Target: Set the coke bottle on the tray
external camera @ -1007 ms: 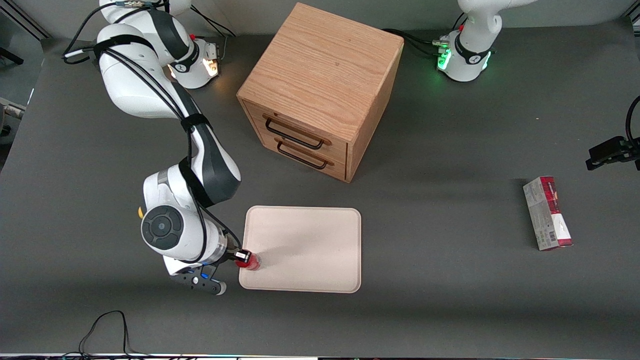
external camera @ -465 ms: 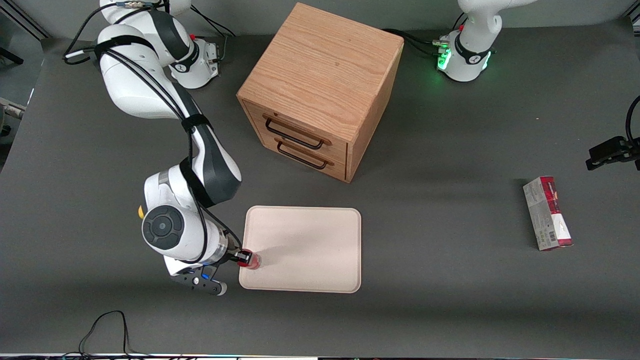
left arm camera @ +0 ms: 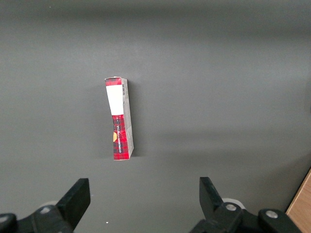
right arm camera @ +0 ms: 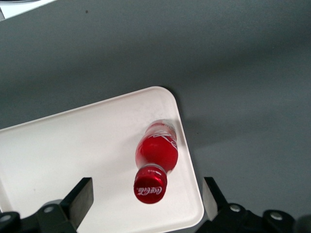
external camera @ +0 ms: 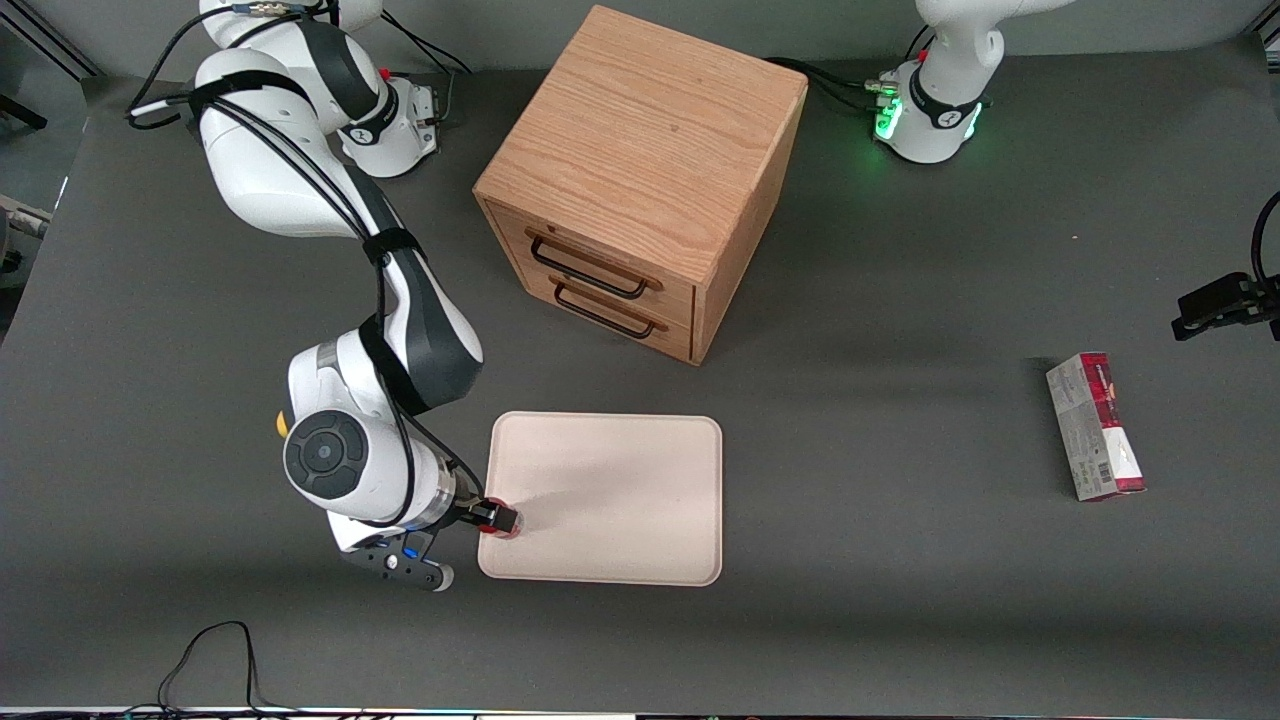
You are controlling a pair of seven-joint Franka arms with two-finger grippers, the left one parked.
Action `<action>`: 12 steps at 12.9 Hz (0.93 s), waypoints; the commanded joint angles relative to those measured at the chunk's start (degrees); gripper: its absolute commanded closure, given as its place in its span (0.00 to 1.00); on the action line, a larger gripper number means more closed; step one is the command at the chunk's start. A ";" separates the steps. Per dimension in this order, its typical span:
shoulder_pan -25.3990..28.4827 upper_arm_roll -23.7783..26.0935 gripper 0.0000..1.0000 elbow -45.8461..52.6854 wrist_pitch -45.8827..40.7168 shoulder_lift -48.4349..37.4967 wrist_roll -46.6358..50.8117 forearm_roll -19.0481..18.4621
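- The end effector (external camera: 495,518) sits low in the front view, a bit toward the working arm's end of the frame. It hangs right over the corner of the tray (external camera: 620,500) that's closest to the working arm and nearest the front camera.
- Its fingers (right arm camera: 80,196) are spread wide apart, one on each side of the coke bottle (right arm camera: 156,150), and neither one touches it.
- The bottle stands on its base on the tray, red cap up toward the wrist camera. It's just inside the rim at that rounded corner.
- From the front you barely see the bottle. Only a sliver of red (external camera: 497,532) peeks out under the black fingers.
- The tray lies flat on the dark grey surface (external camera: 880,560), roughly lower-middle of the front view, with only the bottle on it.
- The wooden drawer cabinet (external camera: 640,170) fills the upper middle of the frame, farther from the front camera than the tray. Its two drawer fronts with dark handles are angled toward the tray, and both look closed.
- The red-and-white carton (external camera: 1095,428) lies flat toward the parked arm's end of the surface, well apart from everything else. The parked arm's wrist camera looks straight down at it (left arm camera: 119,119).
- A little bit of a yellow thing (external camera: 281,425) pokes out beside the working arm's wrist. It's mostly hidden, so I can't say much about it.
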 commanded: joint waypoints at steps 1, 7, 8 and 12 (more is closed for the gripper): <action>0.65 -0.30 0.00 2.01 -0.30 0.54 1.49 -1.00; -1.01 -0.56 0.00 -6.74 -5.74 -8.66 -6.03 -0.39; -2.32 -0.56 0.00 -12.08 -5.75 -12.78 -8.85 -0.21; -8.47 -0.83 0.00 -32.84 -5.84 -30.18 -24.57 1.46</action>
